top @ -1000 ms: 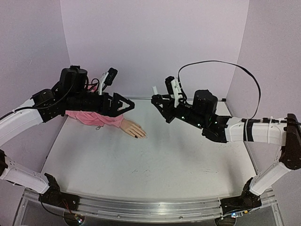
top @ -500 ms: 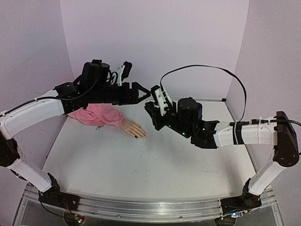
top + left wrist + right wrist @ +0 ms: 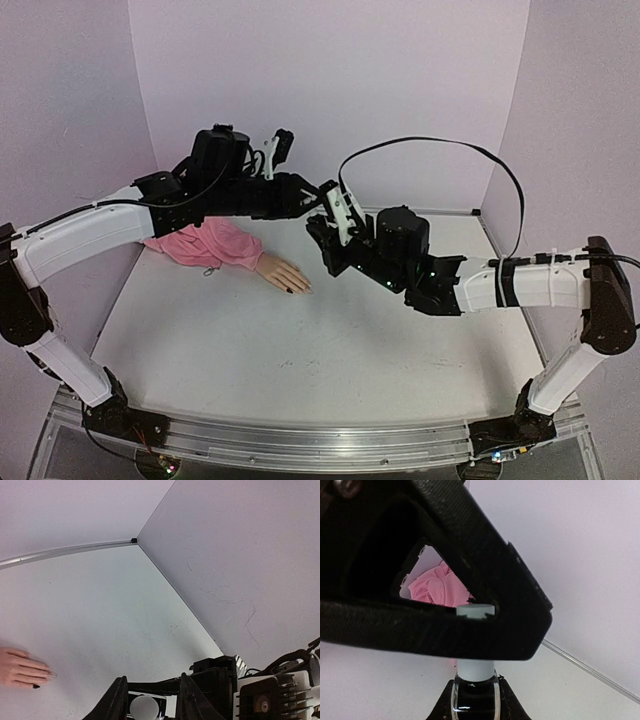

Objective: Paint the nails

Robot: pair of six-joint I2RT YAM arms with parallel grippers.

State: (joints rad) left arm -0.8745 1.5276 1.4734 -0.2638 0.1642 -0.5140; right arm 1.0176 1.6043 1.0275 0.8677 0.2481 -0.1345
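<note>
My right gripper (image 3: pixel 474 686) is shut on a small dark polish bottle (image 3: pixel 474 702) with a pale cap (image 3: pixel 475 669), held in the air above the middle back of the table. My left gripper (image 3: pixel 318 196) reaches in from the left. Its fingers stand on either side of the cap (image 3: pixel 144 707), narrowed, with gaps still showing. One left finger (image 3: pixel 445 630) crosses in front of the cap. The beige mannequin hand (image 3: pixel 283 274) with its pink sleeve (image 3: pixel 205 245) lies palm down at the back left. Only one dark nail shows at its fingertips, also in the left wrist view.
Lilac walls close the back and both sides, with a metal strip (image 3: pixel 65 551) along the table's far edge. A black cable (image 3: pixel 440 145) loops above the right arm. White tabletop (image 3: pixel 320 350) lies between the mannequin hand and the arm bases.
My left arm swung right from over the sleeve to the bottle, and its jaws have narrowed around the cap. The right arm moved left with the bottle, then stayed still.
</note>
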